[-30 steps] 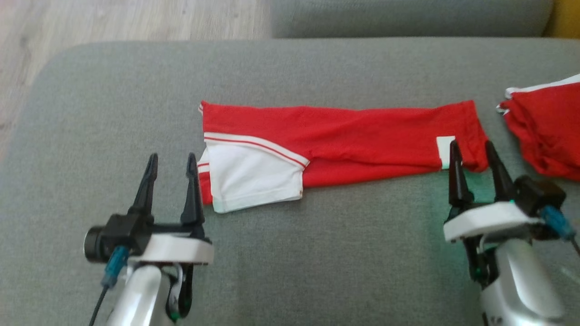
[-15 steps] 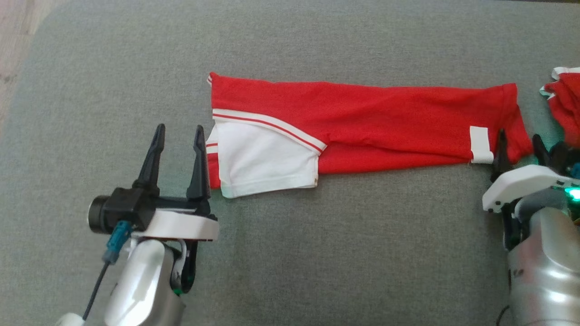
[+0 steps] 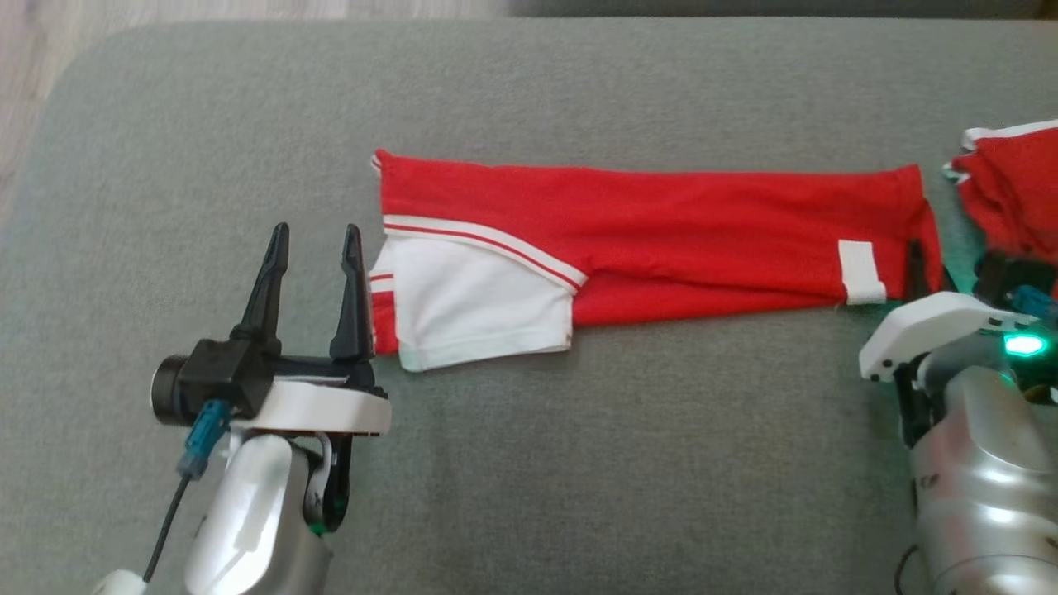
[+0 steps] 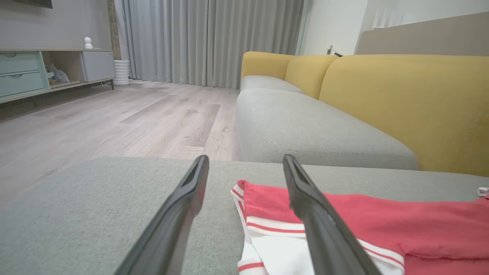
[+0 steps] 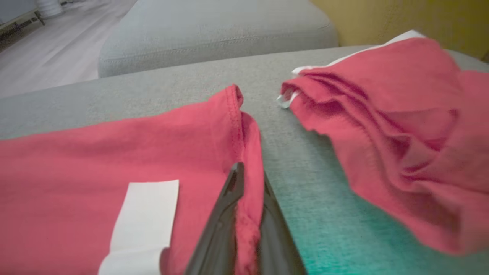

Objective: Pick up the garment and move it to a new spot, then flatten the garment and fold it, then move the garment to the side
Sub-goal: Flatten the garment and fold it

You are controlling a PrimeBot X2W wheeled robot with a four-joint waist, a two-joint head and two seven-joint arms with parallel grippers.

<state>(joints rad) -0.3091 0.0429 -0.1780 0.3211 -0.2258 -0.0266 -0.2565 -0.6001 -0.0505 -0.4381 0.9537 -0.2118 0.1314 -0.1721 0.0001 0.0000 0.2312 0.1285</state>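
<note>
The garment (image 3: 661, 231) is a red shirt with a white striped sleeve, folded into a long band across the grey cushion (image 3: 579, 454). My right gripper (image 3: 926, 268) is shut on the garment's (image 5: 114, 152) right end, pinching the red hem between its fingers (image 5: 225, 221). My left gripper (image 3: 314, 248) stands open just left of the white sleeve (image 3: 471, 302), not touching the cloth. In the left wrist view the left gripper (image 4: 244, 168) has its right finger (image 4: 317, 214) over the striped edge of the garment (image 4: 382, 225).
A second red garment (image 3: 1012, 194), crumpled with white trim, lies at the cushion's far right, close to my right gripper; it also shows in the right wrist view (image 5: 401, 126). A yellow-backed sofa (image 4: 401, 99) stands beyond the cushion, with wood floor (image 4: 114, 118) to the left.
My right gripper has closed on the garment's right hem. The head camera has shifted slightly. The left arm has stayed in place, open.
</note>
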